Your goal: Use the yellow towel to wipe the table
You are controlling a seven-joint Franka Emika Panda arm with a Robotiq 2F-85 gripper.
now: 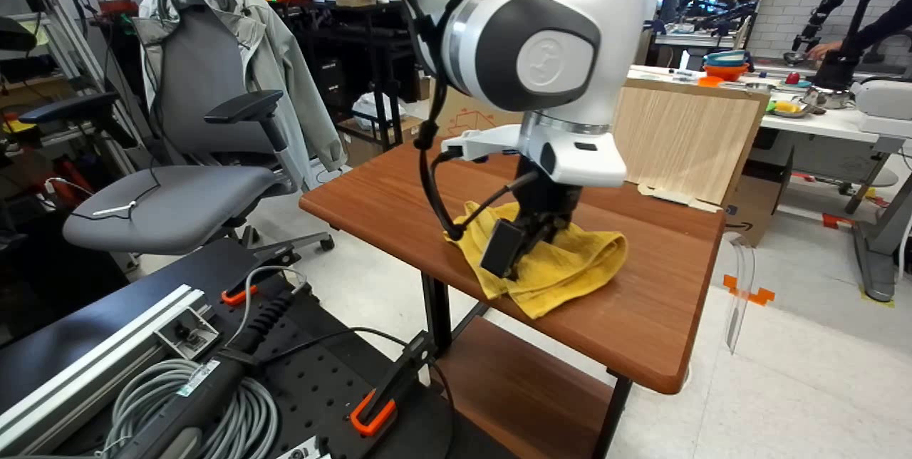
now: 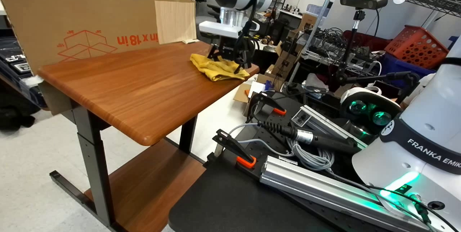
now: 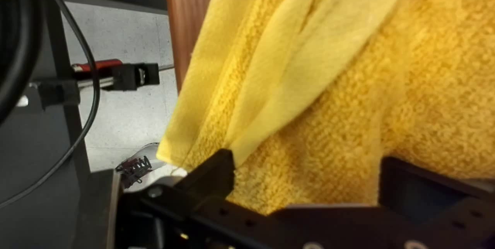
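The yellow towel (image 1: 577,259) lies crumpled on the brown wooden table (image 1: 655,309), near an edge. One corner of it hangs slightly over that edge. The towel (image 2: 218,73) shows at the far end of the table (image 2: 126,84) in an exterior view. In the wrist view the towel (image 3: 340,98) fills most of the picture, with folds and a pale hem. My gripper (image 2: 224,64) points down at the towel. In the wrist view my gripper (image 3: 307,160) has its black fingers wide apart, with towel cloth visible between them. Whether the fingertips touch the towel I cannot tell.
A cardboard panel (image 2: 93,19) and a light wood-grain panel (image 1: 684,138) stand along the table's back edge. A black bench (image 1: 335,388) with clamps, coiled cable and an aluminium rail stands across a gap from the table. A grey chair (image 1: 206,102) is nearby.
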